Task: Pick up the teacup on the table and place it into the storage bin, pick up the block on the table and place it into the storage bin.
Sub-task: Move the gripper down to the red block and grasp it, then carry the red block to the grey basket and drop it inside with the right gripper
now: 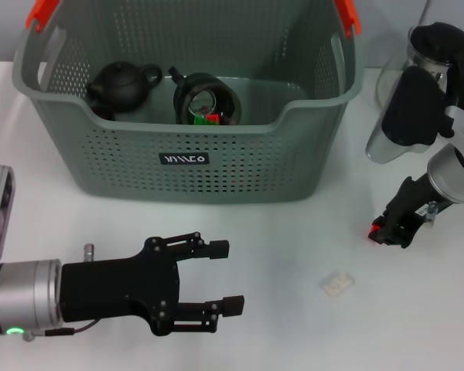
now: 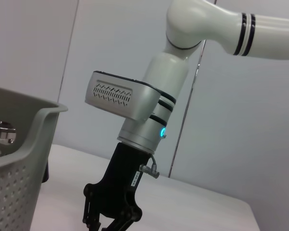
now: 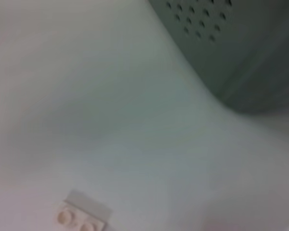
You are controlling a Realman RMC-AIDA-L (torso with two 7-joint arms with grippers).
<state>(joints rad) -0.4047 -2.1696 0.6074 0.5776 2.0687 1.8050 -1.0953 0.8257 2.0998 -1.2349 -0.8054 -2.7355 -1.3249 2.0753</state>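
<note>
White counter point(image 1: 278, 247) is filling the head view, carrying the storage bin point(image 1: 294, 154) at its far side; a dark teapot point(image 1: 122, 83) and the teacup point(image 1: 207, 99) are sitting inside the bin, the cup lying tipped with something red and green showing in its mouth. Near the front, the left end effector point(image 1: 226, 277) is hanging well above the counter with its fingers spread wide and nothing between them, well apart from the bin's front wall. Off to the robot's right, the right end effector point(image 1: 388, 230) is reaching down to the counter, and a red block point(image 1: 375, 233) is showing at its tip; whether the fingers are clenched on it I cannot tell. A small cream block point(image 1: 337, 284) is lying flat on the counter between the two end effectors, nearer the right one and touching neither. A glass and metal jug point(image 1: 417, 93) is standing behind the right arm. From the left wrist view, a corner of the storage bin point(image 2: 19, 159) is showing beside the right end effector point(image 2: 111, 222), which is pointing down at the counter point(image 2: 192, 211). From the right wrist view, the cream block point(image 3: 82, 216) is lying studs-up on the counter point(image 3: 111, 120), with the bin's perforated wall point(image 3: 231, 53) standing well apart from it.
</note>
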